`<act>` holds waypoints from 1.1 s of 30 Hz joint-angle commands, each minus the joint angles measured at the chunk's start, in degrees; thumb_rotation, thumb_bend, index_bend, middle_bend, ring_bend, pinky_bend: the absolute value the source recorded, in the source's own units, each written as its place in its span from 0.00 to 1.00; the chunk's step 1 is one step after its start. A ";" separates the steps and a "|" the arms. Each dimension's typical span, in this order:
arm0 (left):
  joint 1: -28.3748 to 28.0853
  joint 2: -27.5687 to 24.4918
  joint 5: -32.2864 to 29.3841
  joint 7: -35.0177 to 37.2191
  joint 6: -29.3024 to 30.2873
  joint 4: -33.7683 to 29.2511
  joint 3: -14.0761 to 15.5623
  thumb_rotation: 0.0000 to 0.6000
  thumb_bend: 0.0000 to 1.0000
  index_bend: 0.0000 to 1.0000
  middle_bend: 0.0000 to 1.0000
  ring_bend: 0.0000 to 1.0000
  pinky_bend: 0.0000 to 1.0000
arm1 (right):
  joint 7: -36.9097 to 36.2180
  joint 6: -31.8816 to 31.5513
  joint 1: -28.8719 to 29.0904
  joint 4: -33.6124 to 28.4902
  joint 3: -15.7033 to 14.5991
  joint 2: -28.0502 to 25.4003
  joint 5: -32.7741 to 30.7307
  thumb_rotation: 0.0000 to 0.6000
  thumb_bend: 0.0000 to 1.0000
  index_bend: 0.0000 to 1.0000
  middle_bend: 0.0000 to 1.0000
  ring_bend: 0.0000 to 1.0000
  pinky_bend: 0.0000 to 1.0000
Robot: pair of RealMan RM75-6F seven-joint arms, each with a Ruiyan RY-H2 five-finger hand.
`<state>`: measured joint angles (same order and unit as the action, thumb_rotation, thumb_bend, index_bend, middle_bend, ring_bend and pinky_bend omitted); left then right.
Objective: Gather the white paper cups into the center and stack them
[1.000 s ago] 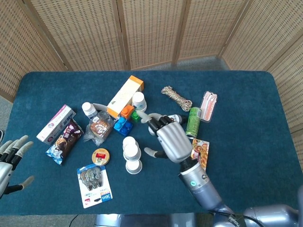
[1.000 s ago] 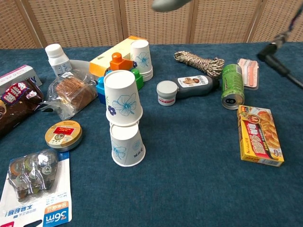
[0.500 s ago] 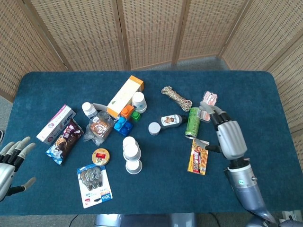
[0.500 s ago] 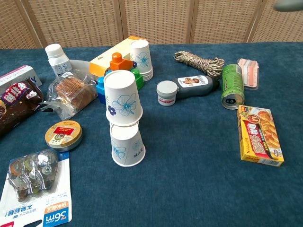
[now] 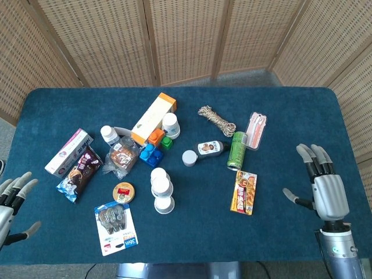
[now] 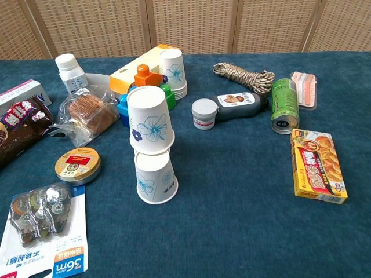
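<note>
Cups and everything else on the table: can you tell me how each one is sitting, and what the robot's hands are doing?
cup stack: upside down, one on another.
far cups: upside down, nested by the blocks.
green can: lying on its side.
dark bottle: lying down, cap on.
white bottle: upright, capped.
round tin: flat, lid on.
rope: coiled.
left hand: open, holding nothing.
right hand: open, holding nothing.

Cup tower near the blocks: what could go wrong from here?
1. The cup tower stands upside down, cup on cup, apparently perched rather than nested; a nudge could topple it.
2. The other cup stack sits against the toy blocks and the orange-topped box, so a grasp may knock those.
3. Both robot hands, left and right, sit open at the table edges, so any approach crosses clutter.
</note>
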<state>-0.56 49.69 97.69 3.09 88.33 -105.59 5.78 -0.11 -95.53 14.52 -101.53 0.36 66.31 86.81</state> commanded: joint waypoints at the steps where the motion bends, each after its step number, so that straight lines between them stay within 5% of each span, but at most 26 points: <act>1: 0.14 -0.01 -0.07 0.30 0.18 0.32 0.00 1.00 0.28 0.00 0.00 0.00 0.00 | 1.01 0.66 -1.43 -0.21 -0.89 -0.94 -0.23 1.00 0.00 0.00 0.02 0.00 0.11; 21: 0.80 0.92 0.66 -0.53 1.31 1.48 -0.25 1.00 0.28 0.00 0.00 0.00 0.00 | -2.85 1.61 -5.85 6.40 3.22 0.73 -3.24 1.00 0.00 0.01 0.01 0.00 0.06; 33: 0.71 1.69 2.35 -1.54 2.06 2.65 -0.43 1.00 0.28 0.00 0.00 0.00 0.00 | 8.88 12.14 -4.35 0.12 0.78 -2.43 -5.20 1.00 0.00 0.00 0.00 0.00 0.00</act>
<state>0.14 51.35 100.08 1.57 90.37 -102.97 5.38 5.41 -85.41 9.64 -99.65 1.79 64.40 82.23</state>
